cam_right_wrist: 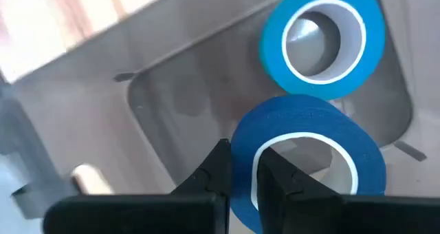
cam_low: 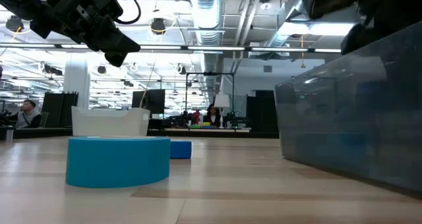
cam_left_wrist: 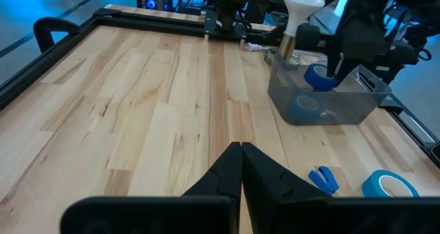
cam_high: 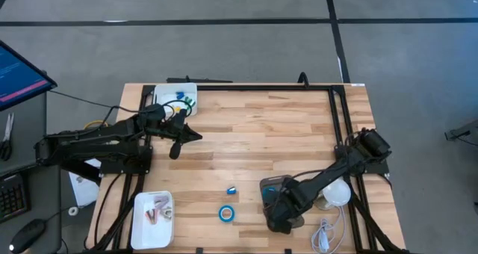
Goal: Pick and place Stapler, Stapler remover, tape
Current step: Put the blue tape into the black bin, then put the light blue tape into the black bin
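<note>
gripping a roll of blue tape (cam_right_wrist: 302, 151) by its wall, the right gripper (cam_right_wrist: 240, 168) hung over the clear bin (cam_left_wrist: 357, 100) at the table's near right edge, a second roll (cam_right_wrist: 323, 45) on its floor. the left gripper (cam_left_wrist: 240, 172) hovered pinched shut and empty, open wood ahead; a third roll (cam_high: 227, 213) lay near the front edge.

Tabletop (cam_high: 254, 142): pale wood, plank-striped, black frame edge. Tape rolls: bright blue with white core, one in clear grey bin (cam_right_wrist: 321, 45), one darker blue in right tool (cam_right_wrist: 306, 158), one on wood (cam_high: 227, 213). Trays (cam_high: 153, 220): white. Arms, tools: black.
</note>
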